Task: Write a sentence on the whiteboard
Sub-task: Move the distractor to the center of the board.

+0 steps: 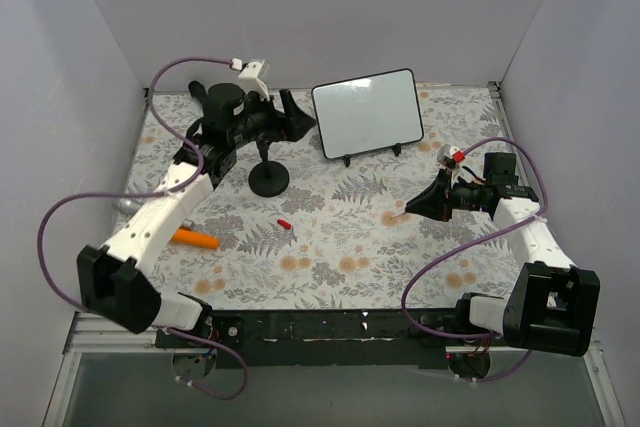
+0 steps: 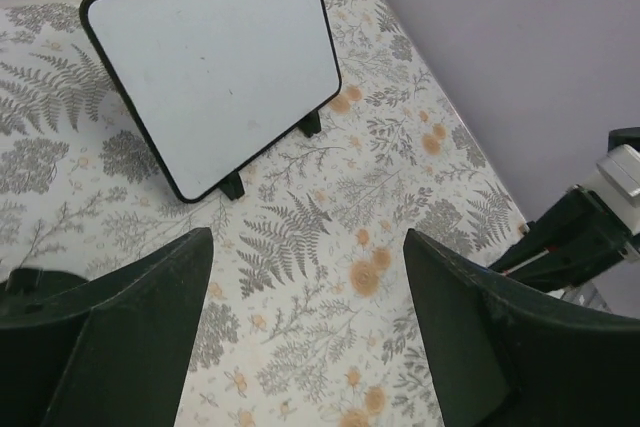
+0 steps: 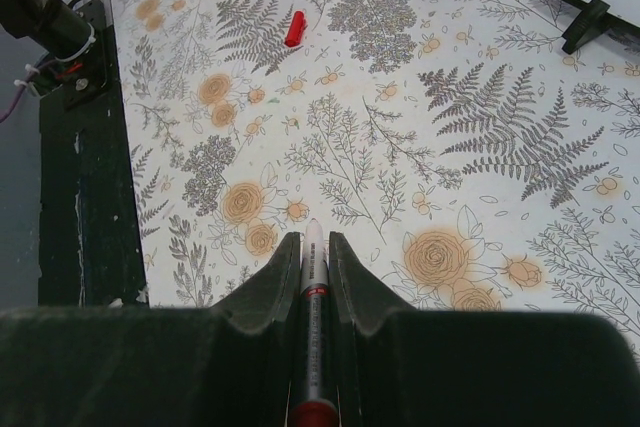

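The whiteboard (image 1: 366, 115) stands tilted on little black feet at the back of the table, and the left wrist view shows the whiteboard (image 2: 215, 57) from close by. Its face is plain white, and no sentence is in view. My left gripper (image 1: 297, 115) hovers just left of the board, and the left gripper (image 2: 305, 287) is open with only the tablecloth between its fingers. My right gripper (image 1: 410, 209) is low over the cloth, right of centre and in front of the board. The right gripper (image 3: 312, 242) is shut on a red-ended marker (image 3: 314, 277), whose uncapped pale tip points forward.
A small red cap (image 1: 283, 224) lies mid-table, and the right wrist view also shows the cap (image 3: 294, 29). An orange object (image 1: 195, 238) lies at the left. A black stand with a round base (image 1: 268, 179) sits in front of the left gripper. White walls enclose the table.
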Action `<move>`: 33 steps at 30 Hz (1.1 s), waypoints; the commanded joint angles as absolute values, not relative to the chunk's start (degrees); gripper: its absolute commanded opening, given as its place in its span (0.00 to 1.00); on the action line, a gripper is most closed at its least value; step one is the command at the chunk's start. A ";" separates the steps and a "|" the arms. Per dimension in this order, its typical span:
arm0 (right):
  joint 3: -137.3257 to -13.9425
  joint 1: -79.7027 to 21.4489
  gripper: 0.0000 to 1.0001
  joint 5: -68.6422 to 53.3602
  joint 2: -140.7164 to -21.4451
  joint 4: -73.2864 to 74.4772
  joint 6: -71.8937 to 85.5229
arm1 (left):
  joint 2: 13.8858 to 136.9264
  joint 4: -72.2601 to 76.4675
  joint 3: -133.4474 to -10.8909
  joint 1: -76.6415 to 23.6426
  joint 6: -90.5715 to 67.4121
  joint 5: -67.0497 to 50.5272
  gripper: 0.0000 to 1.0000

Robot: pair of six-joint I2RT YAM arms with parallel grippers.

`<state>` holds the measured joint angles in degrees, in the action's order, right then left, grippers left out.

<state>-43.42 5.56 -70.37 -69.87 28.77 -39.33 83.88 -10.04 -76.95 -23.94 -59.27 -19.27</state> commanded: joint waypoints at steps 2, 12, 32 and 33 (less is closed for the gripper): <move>-46.05 5.80 0.01 -72.69 -69.35 30.15 -40.87 | 68.31 -18.27 -65.50 -24.87 -65.03 -9.69 0.73; -45.97 5.80 0.01 -72.51 -69.00 30.32 -41.04 | 64.42 -11.45 -47.73 -27.24 -66.54 6.93 0.65; -45.97 5.98 0.01 -71.63 -69.17 30.94 -42.10 | 88.66 21.18 -44.29 -26.19 -56.78 22.50 0.48; -46.05 5.98 0.01 -71.63 -69.34 31.02 -42.10 | 89.38 21.09 -44.82 -25.93 -56.78 23.28 0.48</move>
